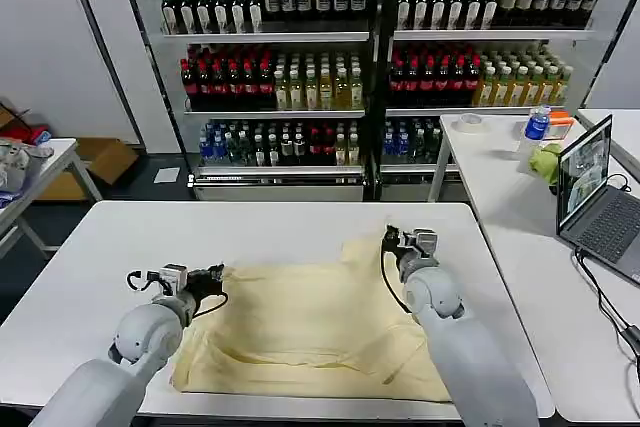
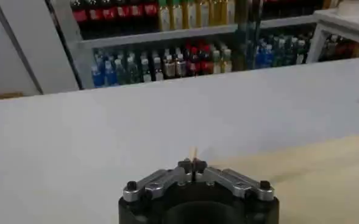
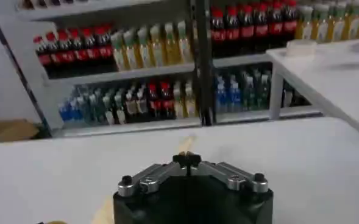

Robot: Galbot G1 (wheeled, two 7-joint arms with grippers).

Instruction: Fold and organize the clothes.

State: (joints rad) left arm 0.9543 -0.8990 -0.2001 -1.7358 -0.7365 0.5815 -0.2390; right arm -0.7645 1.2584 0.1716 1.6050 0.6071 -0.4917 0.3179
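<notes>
The left pincer (image 1: 215, 278) is clenched on the cream garment's (image 1: 310, 322) left edge. The garment lies partly folded on the white counter (image 1: 90, 267). The right pincer (image 1: 392, 239) pinches its far right corner.

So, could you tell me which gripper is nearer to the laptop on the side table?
The right. The right gripper is at the garment's far right corner, on the laptop's side. The left gripper is at the garment's left edge, across the table.
</notes>
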